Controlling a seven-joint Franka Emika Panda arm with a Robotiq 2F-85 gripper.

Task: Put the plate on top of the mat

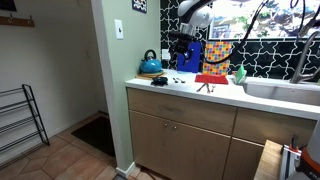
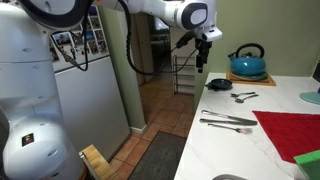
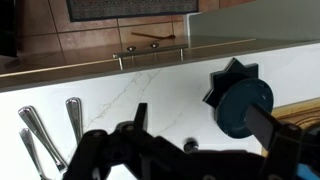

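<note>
Could knock kettle (image 2: 247, 62) or sweep cutlery (image 2: 228, 122) off tabletop (image 2: 212, 145) on a careless descent, tool (image 2: 203, 61) up high just beside kettle, looks spread wide and empty; plate plainly made out, dark, just in front of kettle, round so no long axis; mat (image 2: 288, 135) flat, well apart from kettle.

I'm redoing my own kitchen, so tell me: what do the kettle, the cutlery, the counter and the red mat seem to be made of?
Kettle: glossy teal body, probably enamelled metal, given its shine.
Cutlery: silvery and reflective, likely steel.
Counter: smooth white with thin grey veins, marble or an imitation.
Mat: flat matte red, fabric or silicone; too small to tell.
</note>
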